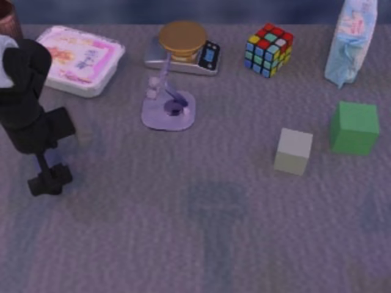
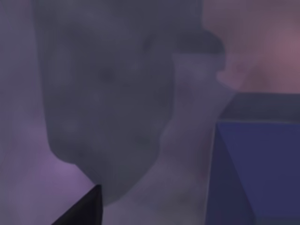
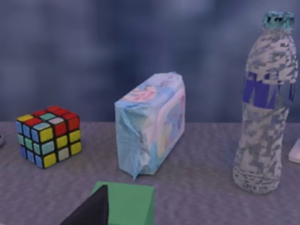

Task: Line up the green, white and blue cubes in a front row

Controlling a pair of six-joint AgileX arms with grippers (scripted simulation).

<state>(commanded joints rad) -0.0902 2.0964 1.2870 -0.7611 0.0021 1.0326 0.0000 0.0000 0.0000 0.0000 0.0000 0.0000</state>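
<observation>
Left claw (image 1: 49,180) low at surface's left side; blue cube (image 2: 255,173) just beside its fingers, not gripped; gap width cannot tell. White cube (image 1: 294,151) and green cube (image 1: 354,127) right. Right arm unseen from above.

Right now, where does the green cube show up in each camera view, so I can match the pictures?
Top view: the green cube sits at the table's right side, right of the white cube and below the pale blue packet.
Left wrist view: not in it.
Right wrist view: only its top face shows at the lower edge.
Shared landmark: the puzzle cube appears in the top and right wrist views.
</observation>
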